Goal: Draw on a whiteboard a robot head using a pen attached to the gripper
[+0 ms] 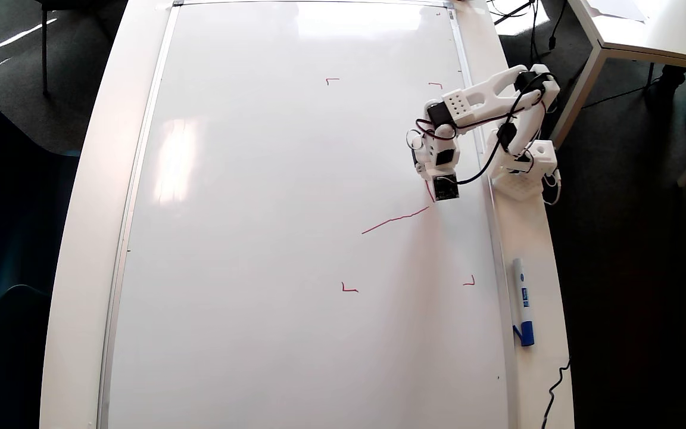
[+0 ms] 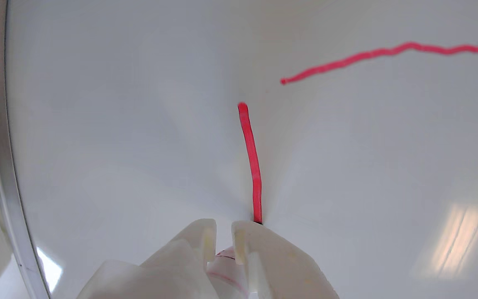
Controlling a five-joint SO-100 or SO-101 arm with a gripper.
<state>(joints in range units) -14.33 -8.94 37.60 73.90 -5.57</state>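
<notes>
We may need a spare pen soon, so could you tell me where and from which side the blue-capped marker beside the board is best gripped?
Grip the blue-capped marker at mid-barrel, on the white part above the cap, coming straight down with the fingers closing across its width. It lies flat on the table, lengthwise along the whiteboard frame, with the frame close by one long side and bare table on the other. The barrel looks round, so it may roll.
</notes>
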